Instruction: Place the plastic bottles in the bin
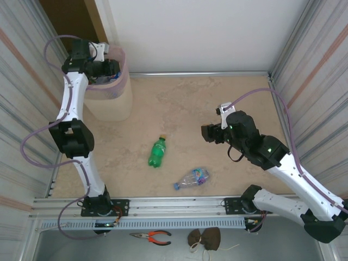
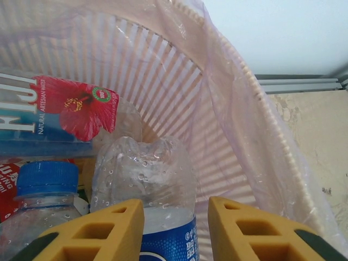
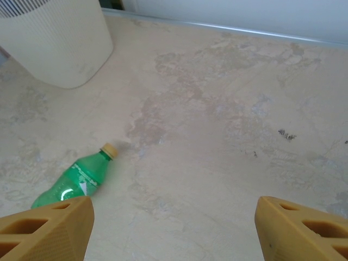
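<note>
TEXT "IJI" above "NATURAL ARTESIAN WATER" | ON blue label with red flower, bottle (image 2: 54,117) inside bin (image 2: 179,81) | ALSO white letters on neighbouring red label (image 2: 6,179), probably too cropped to read

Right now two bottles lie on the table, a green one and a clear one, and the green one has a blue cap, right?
Not quite. The green bottle has a yellowish cap, as the right wrist view shows. Both it and the clear bottle do lie on the table.
</note>
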You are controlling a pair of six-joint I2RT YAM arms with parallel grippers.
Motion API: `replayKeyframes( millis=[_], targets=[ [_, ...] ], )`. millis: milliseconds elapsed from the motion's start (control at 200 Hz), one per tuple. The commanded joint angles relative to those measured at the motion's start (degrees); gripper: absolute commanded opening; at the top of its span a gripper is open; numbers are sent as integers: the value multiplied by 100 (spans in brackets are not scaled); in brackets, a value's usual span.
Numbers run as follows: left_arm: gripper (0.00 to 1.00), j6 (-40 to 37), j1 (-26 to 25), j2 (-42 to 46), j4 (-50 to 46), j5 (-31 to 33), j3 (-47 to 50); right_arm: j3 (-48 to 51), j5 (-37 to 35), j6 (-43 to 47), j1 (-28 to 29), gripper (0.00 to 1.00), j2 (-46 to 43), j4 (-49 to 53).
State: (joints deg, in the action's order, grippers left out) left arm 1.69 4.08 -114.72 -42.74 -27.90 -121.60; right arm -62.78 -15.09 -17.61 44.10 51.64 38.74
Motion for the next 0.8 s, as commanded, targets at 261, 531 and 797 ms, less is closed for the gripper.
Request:
replayKeyframes(
  millis=[261,531,797],
  targets=[
    [43,200,-51,855,-197,-252,-122,35,-113,-120,-35,76,-146,42],
    [45,53,-487,1638,-272,-160,562,117,-129,-146,-33,76,-197,0],
    [49,-170,-1730,2551,-182,760,2159,200,-279,-173,-46,77,-279,24]
  ],
)
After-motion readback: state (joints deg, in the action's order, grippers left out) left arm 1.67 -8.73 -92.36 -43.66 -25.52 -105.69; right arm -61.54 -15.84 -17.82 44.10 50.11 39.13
